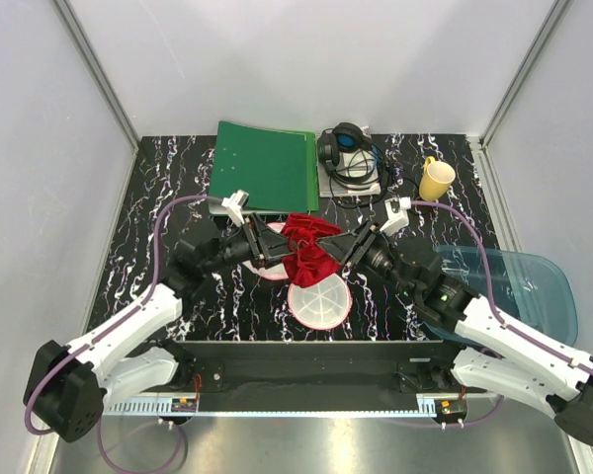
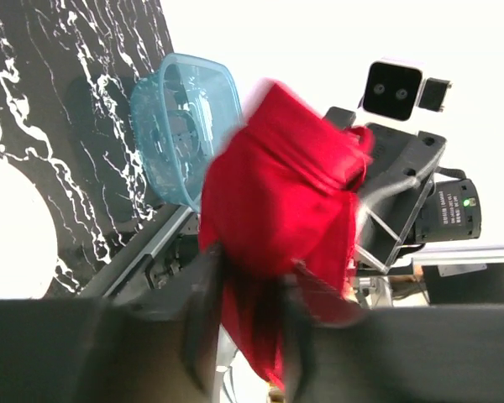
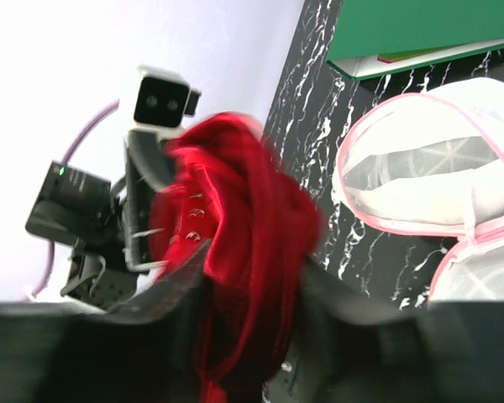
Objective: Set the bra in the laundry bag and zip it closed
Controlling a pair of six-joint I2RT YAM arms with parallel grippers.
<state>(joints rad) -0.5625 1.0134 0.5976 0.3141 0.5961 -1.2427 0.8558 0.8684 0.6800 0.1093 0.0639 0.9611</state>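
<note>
In the middle of the overhead view, on the black marbled table [image 1: 168, 178], the laundry bag [image 1: 319, 304] lies unzipped. One round white mesh face shows just below centre, and its pink-edged mouth gapes at the right of the right wrist view.

Above the bag, clear of the table, the bra [image 1: 311, 247] hangs as a crumpled red bundle between the two arms. The left gripper [image 1: 265, 247] comes in from centre-left and the right gripper [image 1: 351, 247] from centre-right.

The right jaws are pinched on a thick fold of the cloth. The left jaws have cloth running between them, but I cannot tell whether they clamp it or only bracket it.

The bra looks light, limp and a little slick. It will likely sag, swing and catch on the zip edge rather than hold a shape. A hold on the bunched middle seems best, with the thin straps gathered in and none trailing.
</note>
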